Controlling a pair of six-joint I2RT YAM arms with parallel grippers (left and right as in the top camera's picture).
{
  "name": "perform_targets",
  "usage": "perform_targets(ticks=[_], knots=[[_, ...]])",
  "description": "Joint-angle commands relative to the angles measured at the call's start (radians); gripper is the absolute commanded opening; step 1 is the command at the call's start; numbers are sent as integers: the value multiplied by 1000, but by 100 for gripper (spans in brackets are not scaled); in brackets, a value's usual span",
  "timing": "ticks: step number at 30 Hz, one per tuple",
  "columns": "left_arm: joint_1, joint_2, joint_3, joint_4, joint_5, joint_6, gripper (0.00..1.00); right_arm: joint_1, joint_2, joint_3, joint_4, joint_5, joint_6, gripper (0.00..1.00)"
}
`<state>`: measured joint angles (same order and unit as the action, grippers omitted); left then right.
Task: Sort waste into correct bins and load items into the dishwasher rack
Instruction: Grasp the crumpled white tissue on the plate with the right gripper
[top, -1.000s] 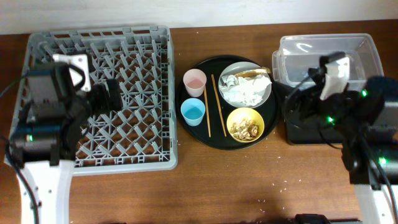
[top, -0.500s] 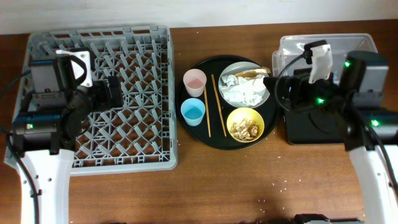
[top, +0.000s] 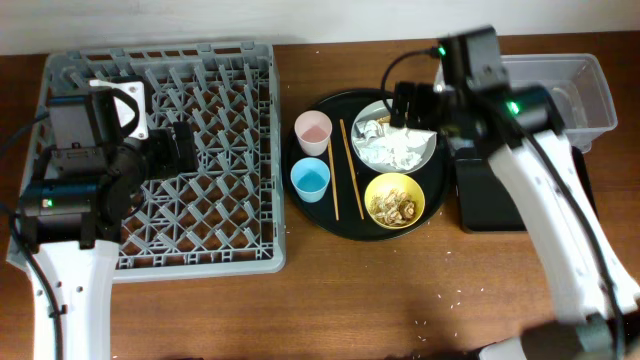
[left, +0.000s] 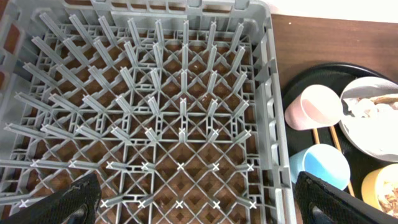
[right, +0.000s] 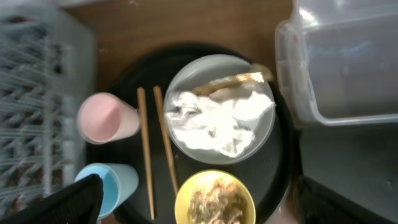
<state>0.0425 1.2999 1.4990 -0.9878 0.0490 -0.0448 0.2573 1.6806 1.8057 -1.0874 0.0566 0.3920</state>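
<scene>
Your left hand hangs over the dishwasher rack with its fingers spread wide; in the left wrist view only the 2 dark fingertips show, at the bottom corners, with rows of upright pegs between them. The rack sits at the left of the bench.

Your right hand is also spread apart and grips nothing. From overhead it sits above the far edge of the pale grey plate.

That plate lies on the round black tray, just right of the rack. A crumpled white napkin fills most of the plate, and a small brown wrapper scrap lies along the napkin's far side.

Just in front of the plate, the yellow bowl holds tan, crumbly food leftovers.

On the tray's left side the pink cup stands behind the light blue cup, both upright with mouths up.

The 2 chopsticks lie flat between the cups and the plate, nearly parallel and running front to back.

The clear tub stands at the far right of the bench, and the shallow black tray lies in front of it, partly under your right arm.
</scene>
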Motion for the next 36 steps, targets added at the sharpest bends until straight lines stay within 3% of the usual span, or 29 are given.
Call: perform_targets(ticks=[1, 10, 21, 27, 32, 36], knots=[[6, 2, 22, -2, 11, 16, 99, 7, 186, 129, -25, 53, 90, 99], [6, 2, 22, -2, 11, 16, 99, 4, 409, 128, 26, -34, 98, 97], [6, 2, 22, -2, 11, 16, 99, 3, 555, 126, 40, -19, -364, 96], [6, 2, 22, -2, 11, 16, 99, -13, 617, 126, 64, -18, -441, 96], [6, 2, 22, -2, 11, 16, 99, -25, 635, 121, 104, -20, -441, 86], [6, 2, 22, -2, 11, 16, 99, -23, 637, 114, 116, -23, -440, 63]])
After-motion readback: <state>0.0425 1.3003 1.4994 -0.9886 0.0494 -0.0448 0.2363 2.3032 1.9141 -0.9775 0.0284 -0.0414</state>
